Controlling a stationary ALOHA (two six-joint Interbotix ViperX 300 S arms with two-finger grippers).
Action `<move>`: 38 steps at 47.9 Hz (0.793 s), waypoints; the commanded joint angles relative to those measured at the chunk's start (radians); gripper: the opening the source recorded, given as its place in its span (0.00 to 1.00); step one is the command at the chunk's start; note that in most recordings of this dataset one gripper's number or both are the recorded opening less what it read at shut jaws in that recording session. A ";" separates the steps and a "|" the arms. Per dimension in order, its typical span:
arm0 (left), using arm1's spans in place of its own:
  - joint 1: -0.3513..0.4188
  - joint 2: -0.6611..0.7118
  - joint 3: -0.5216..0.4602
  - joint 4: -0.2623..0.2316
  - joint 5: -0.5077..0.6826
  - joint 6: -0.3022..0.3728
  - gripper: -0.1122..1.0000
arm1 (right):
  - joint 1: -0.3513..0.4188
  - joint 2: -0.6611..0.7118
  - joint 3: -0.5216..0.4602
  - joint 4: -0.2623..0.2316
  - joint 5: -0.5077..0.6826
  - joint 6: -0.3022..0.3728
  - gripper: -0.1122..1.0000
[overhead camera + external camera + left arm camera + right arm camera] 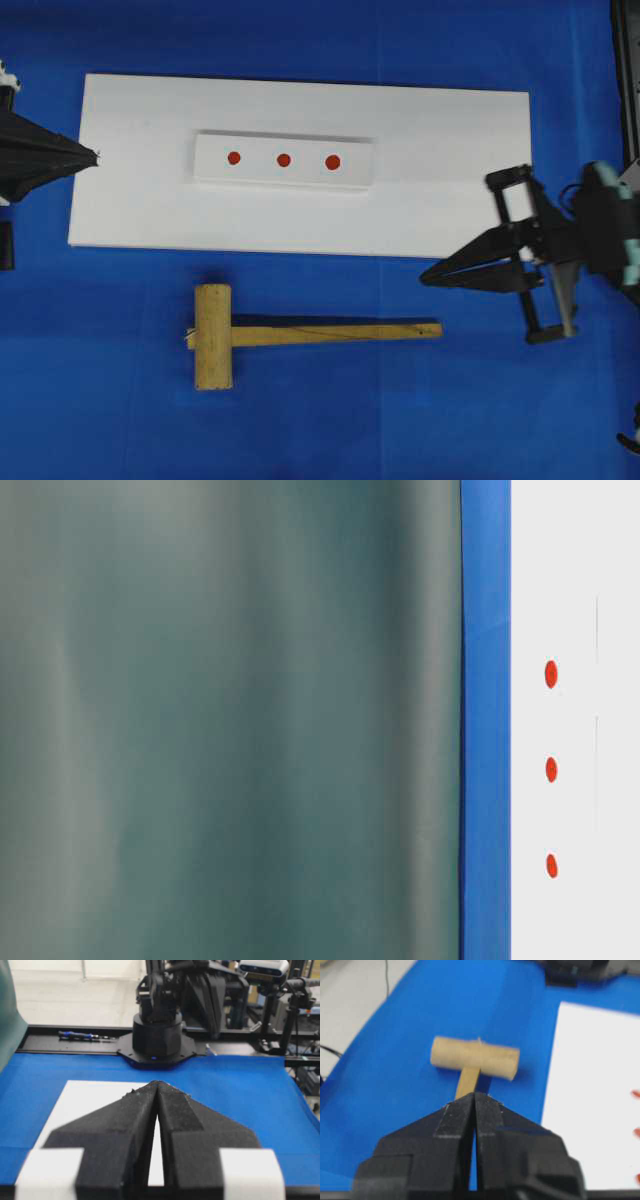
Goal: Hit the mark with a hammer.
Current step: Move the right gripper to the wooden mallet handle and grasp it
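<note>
Overhead view: hammer [300,335] flat on blue counter [100,380], below white board [440,170].
Mark [333,162]: rightmost dot.
Left tool [97,157]: closed, empty.
Right tool [425,279]: closed, empty, nr handle end.

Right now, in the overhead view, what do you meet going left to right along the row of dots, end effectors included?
Left end effector → small red dot → middle red dot → the mark → right end effector.
</note>
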 commanded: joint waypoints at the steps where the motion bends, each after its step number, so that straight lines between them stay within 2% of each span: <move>1: -0.002 0.005 -0.020 -0.002 -0.005 -0.002 0.10 | 0.005 0.067 -0.051 0.003 -0.025 0.026 0.15; 6: -0.002 0.005 -0.020 0.000 -0.003 -0.002 0.10 | 0.008 0.178 -0.091 0.005 -0.037 0.067 0.33; 14: -0.002 0.006 -0.017 0.000 0.006 -0.002 0.10 | 0.021 0.350 -0.155 0.021 -0.110 0.086 0.77; 17: -0.002 0.005 -0.017 0.000 0.008 -0.003 0.10 | 0.028 0.430 -0.179 0.052 -0.167 0.086 0.91; 19: -0.002 0.006 -0.015 0.000 0.008 -0.003 0.10 | 0.031 0.474 -0.192 0.078 -0.201 0.087 0.93; 22: -0.002 0.008 -0.014 -0.002 0.008 -0.003 0.10 | 0.038 0.535 -0.215 0.118 -0.242 0.086 0.90; 27: -0.002 0.008 -0.009 -0.002 0.008 -0.003 0.10 | 0.060 0.626 -0.250 0.160 -0.288 0.086 0.90; 38: -0.002 0.009 0.003 0.000 0.008 -0.003 0.10 | 0.087 0.782 -0.324 0.236 -0.304 0.086 0.90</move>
